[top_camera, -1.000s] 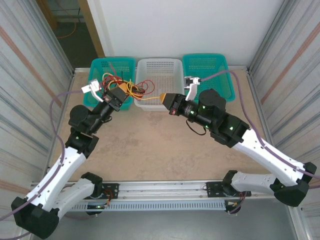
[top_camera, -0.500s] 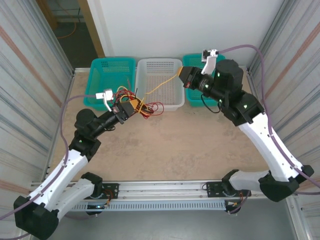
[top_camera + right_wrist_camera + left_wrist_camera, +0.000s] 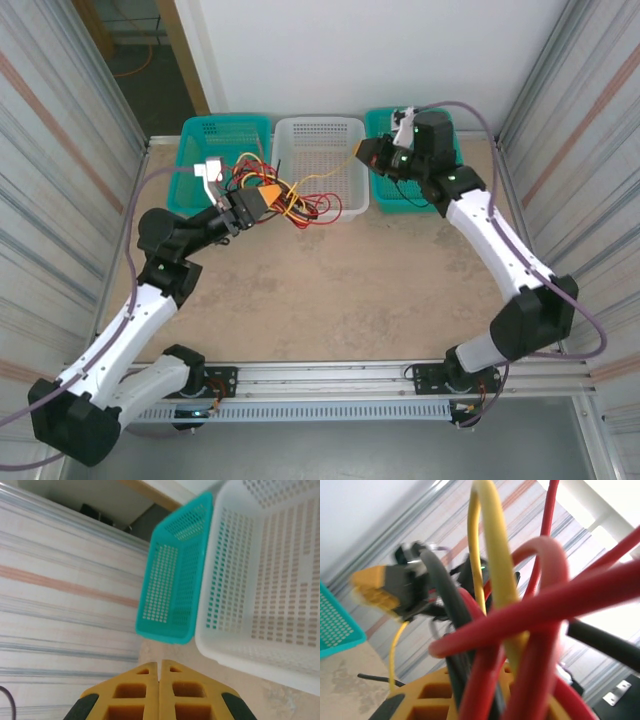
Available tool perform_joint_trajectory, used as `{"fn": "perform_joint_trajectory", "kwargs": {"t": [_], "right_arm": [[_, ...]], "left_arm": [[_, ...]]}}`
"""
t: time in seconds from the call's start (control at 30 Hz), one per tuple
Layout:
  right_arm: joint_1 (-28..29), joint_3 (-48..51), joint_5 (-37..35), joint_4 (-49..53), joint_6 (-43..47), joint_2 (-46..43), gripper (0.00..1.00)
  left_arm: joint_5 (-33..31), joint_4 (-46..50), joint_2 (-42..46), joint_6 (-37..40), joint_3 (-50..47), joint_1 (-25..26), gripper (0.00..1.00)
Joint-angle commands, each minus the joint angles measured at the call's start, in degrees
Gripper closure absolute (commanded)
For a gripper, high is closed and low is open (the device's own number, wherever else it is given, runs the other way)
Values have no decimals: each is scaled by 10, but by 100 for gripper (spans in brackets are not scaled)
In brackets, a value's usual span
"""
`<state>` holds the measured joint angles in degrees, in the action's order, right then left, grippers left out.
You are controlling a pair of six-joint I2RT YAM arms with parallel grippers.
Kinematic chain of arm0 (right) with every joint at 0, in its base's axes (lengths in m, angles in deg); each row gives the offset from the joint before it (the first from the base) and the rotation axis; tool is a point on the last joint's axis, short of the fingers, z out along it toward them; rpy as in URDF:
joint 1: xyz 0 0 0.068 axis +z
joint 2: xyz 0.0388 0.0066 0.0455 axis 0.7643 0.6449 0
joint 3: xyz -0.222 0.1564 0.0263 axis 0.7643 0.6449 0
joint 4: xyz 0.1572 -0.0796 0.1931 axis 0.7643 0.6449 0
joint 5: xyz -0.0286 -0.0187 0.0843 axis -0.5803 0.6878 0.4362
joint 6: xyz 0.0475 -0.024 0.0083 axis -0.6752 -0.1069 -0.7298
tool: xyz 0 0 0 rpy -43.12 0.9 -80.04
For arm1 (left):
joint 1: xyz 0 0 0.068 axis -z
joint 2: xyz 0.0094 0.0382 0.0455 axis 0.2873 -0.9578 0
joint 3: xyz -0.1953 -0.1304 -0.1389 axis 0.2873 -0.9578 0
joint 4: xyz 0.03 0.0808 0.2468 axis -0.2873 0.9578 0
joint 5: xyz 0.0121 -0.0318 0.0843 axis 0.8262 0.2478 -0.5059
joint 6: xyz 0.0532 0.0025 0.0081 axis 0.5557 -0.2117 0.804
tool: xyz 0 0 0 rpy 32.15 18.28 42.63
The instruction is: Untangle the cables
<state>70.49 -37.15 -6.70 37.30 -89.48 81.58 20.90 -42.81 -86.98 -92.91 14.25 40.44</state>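
Left tool (image 3: 266, 198), centre-left, clenches the cables (image 3: 305, 207). Right tool (image 3: 362, 152), upper centre, seemingly pinches the yellow cable (image 3: 340, 168). Best drawn steadily rightward, with the tangle anchored.

I've got three baskets in a row along the far edge of the table (image 3: 330, 290): left basket (image 3: 225, 135), middle basket (image 3: 318, 121), right basket (image 3: 383, 122), side by side. My left gripper (image 3: 268, 197) sits just in front of where the left and middle baskets meet, the cables (image 3: 300, 205) bunched in its jaws and spilling rightward before the middle basket's front wall. One strand runs back and right over the middle basket to my right gripper (image 3: 362, 152), which is above where the middle and right baskets meet.
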Motion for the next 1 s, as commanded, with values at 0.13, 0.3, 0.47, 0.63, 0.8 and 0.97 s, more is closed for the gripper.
{"fn": "perform_joint_trajectory", "kwargs": {"t": [0.13,0.3,0.47,0.63,0.8,0.97], "right_arm": [[30,43,18,-124,-50,48,100],[96,130,-11,-205,-91,48,100],[195,249,-67,-344,-154,44,100],[262,320,-122,-396,-182,-7,100],[321,312,-216,-263,-96,-121,100],[330,199,-318,-45,50,-234,100]], "left_arm": [[10,-136,-29,-83,57,23,100],[-72,-117,-21,-44,63,23,100],[-202,-44,-6,54,81,20,100],[-403,95,27,181,82,20,100],[-441,126,27,229,51,-21,100],[-418,157,34,249,14,-26,100]]}}
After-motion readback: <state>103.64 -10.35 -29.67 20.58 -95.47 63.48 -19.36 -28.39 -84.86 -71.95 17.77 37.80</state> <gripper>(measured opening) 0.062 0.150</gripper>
